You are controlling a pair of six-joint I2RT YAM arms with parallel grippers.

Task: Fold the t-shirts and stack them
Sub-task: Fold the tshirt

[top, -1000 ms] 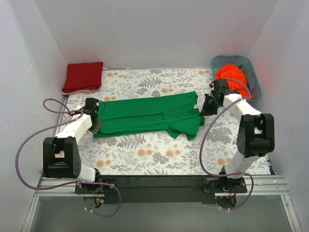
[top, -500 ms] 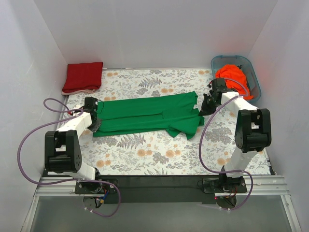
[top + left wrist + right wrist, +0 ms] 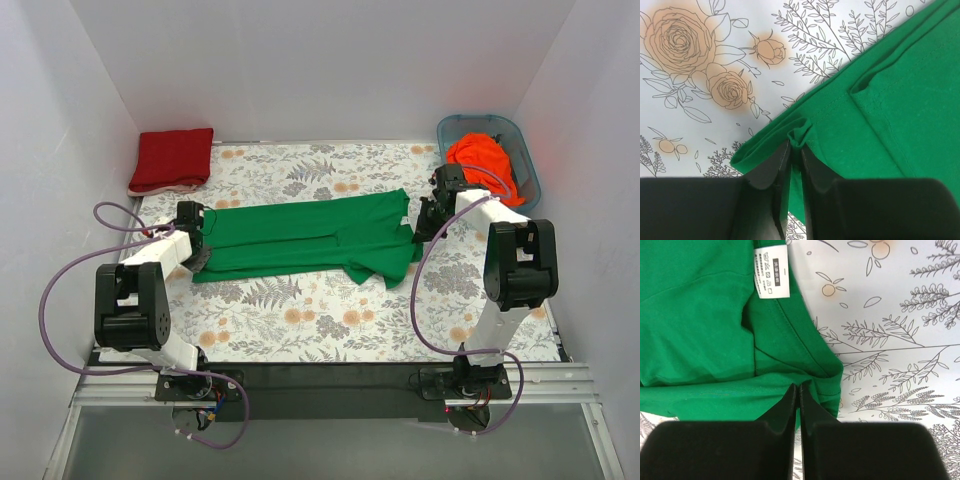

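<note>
The green t-shirt [image 3: 300, 235] lies flat across the middle of the table, folded lengthwise into a long band. My left gripper [image 3: 199, 258] is at its left end. In the left wrist view that gripper [image 3: 795, 145] has its jaws nearly together, with a small pleat of the green t-shirt [image 3: 890, 100] pinched at the tips. My right gripper [image 3: 422, 228] is at the hem end. There the gripper [image 3: 798, 387] is shut on a fold of the green t-shirt [image 3: 700, 315], just below the white care label [image 3: 772, 271]. The dark red t-shirt [image 3: 172, 160] lies folded at the back left. The orange t-shirt [image 3: 482, 158] is bunched in the tub.
The blue-grey plastic tub [image 3: 478, 120] stands in the back right corner against the white wall. White walls close in the floral tablecloth [image 3: 300, 310] on three sides. Purple cables loop beside both arm bases.
Both arms have shifted slightly toward the back of the table. The left jaws have parted a little. The green shirt has barely moved.
</note>
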